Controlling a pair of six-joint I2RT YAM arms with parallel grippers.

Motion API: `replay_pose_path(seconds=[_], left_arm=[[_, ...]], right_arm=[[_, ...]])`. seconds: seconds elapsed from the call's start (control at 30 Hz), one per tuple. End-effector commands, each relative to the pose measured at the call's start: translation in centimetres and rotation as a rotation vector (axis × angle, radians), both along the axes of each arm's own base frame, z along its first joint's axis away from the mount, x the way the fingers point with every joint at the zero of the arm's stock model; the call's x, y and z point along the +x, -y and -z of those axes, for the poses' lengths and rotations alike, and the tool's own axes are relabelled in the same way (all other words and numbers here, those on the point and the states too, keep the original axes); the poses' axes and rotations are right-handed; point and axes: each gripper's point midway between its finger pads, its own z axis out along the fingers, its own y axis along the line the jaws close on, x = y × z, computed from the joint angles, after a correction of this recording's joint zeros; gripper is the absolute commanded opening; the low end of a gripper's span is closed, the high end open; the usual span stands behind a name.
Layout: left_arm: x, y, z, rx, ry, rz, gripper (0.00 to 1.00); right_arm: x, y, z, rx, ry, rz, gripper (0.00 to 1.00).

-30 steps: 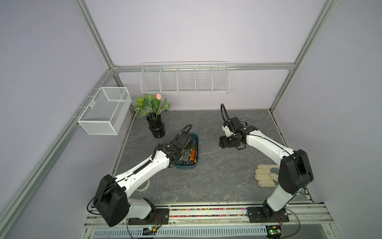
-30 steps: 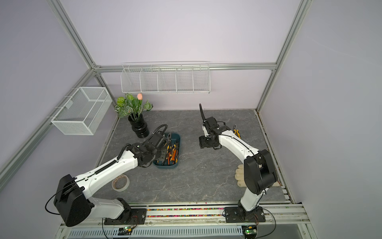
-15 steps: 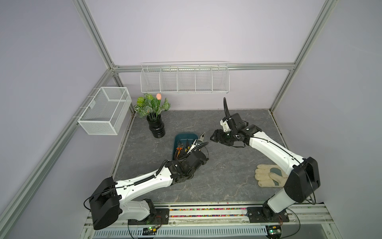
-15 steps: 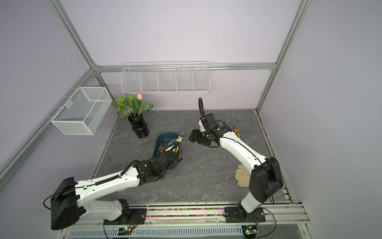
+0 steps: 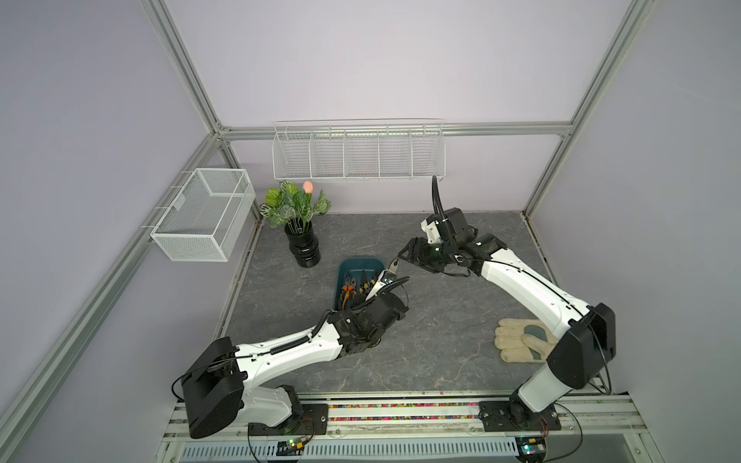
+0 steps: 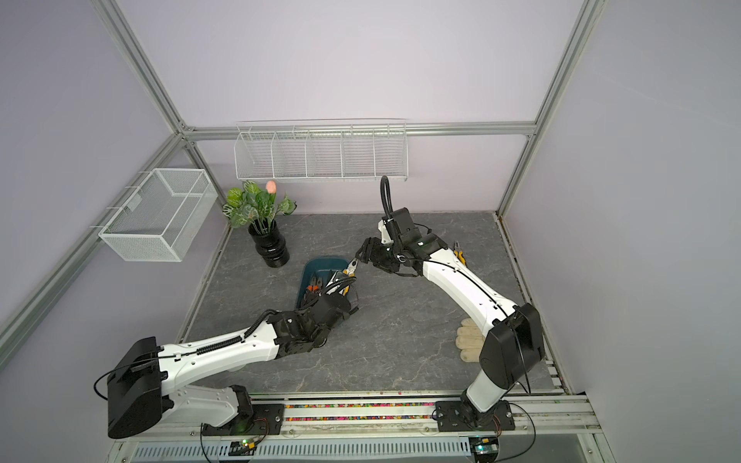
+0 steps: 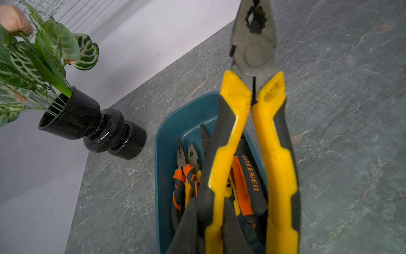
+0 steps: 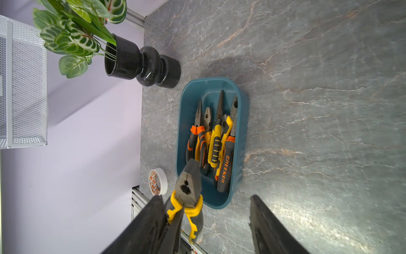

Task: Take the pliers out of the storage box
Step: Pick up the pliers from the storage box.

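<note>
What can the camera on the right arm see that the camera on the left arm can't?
Only the right wrist view shows the tape roll. Only the left wrist view shows the pink flower bud. Both show the box with pliers inside, the black vase and the held yellow pliers.

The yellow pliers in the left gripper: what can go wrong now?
The left gripper seems to clamp only one handle of the yellow pliers, so they may swing. Their head sits beside one finger of the open right gripper; a bad handover could drop them onto the storage box.
</note>
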Motion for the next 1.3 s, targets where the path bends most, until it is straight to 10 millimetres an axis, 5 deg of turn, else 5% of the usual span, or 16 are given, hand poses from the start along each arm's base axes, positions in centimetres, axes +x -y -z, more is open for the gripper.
replay_pose_path(seconds=[0.0, 0.4, 0.8, 1.07, 1.27], left_arm=[[0.9, 1.4, -2.9, -0.111, 0.062, -0.023, 0.00], [0.8, 1.5, -3.1, -0.124, 0.059, -0.021, 0.00], [0.8, 1.2, -2.7, -0.111, 0.055, -0.029, 0.00], [0.8, 1.4, -2.4, -0.106, 0.048, -0.031, 0.00], [0.7, 1.4, -2.7, -0.140, 0.043, -0.033, 0.00]], right_arm=[[-0.1, -1.7, 0.0, 0.012, -0.008, -0.028, 0.65], [0.8, -3.8, 2.9, -0.081, -0.037, -0.032, 0.62], [0.5, -3.4, 3.3, -0.175, 0.007, 0.000, 0.34], [0.4, -3.4, 3.7, -0.202, 0.008, 0.003, 0.29], [0.6, -3.3, 3.9, -0.216, 0.019, 0.005, 0.10]])
